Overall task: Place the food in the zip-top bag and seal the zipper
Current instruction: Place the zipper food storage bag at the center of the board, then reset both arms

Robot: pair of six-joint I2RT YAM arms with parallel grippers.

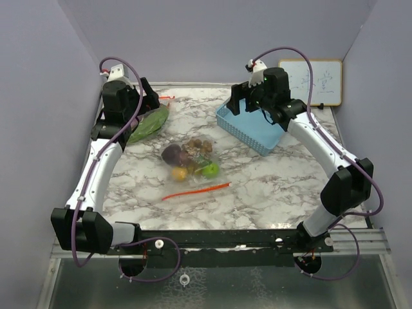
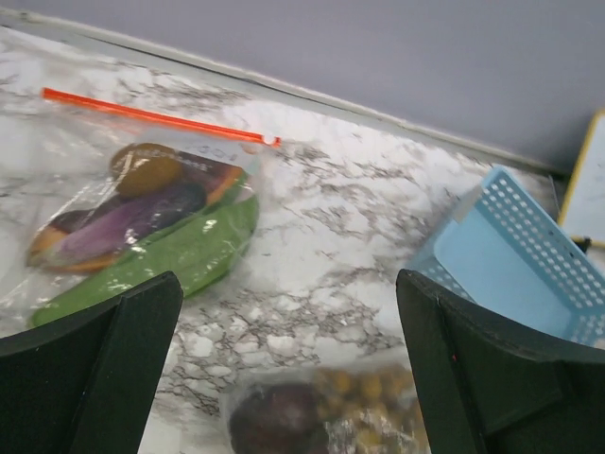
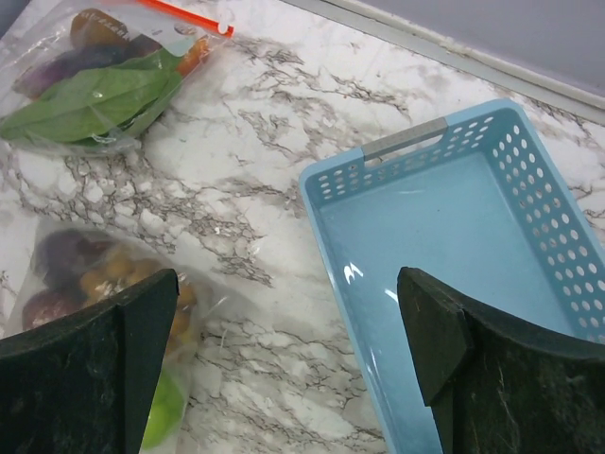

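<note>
Food [image 1: 172,154] was found bagged: one zip-top bag [image 1: 199,180] just left of the blue basket [image 3: 454,255], a second bag [image 2: 142,218] farther left. Sealing could not be judged. Left gripper [image 2: 288,322] and right gripper [image 3: 288,322] were held open.

The top view sits above and behind both arms, tilted down and forward. It is far enough off to take in the whole desk [image 1: 257,187] up to the back wall (arm bases along its bottom edge). The left wrist view rides well above the desk, looking across it toward the back wall, with the left hand [image 2: 288,378] framing its lower corners. The right wrist view looks more steeply down, past the right hand [image 3: 288,369]. Both wrist views share the blue basket [image 3: 473,246], the far bag [image 2: 142,218] with the orange zipper [image 2: 156,117], and what seems, blurred in the left view, the nearer bag [image 3: 104,265].
</note>
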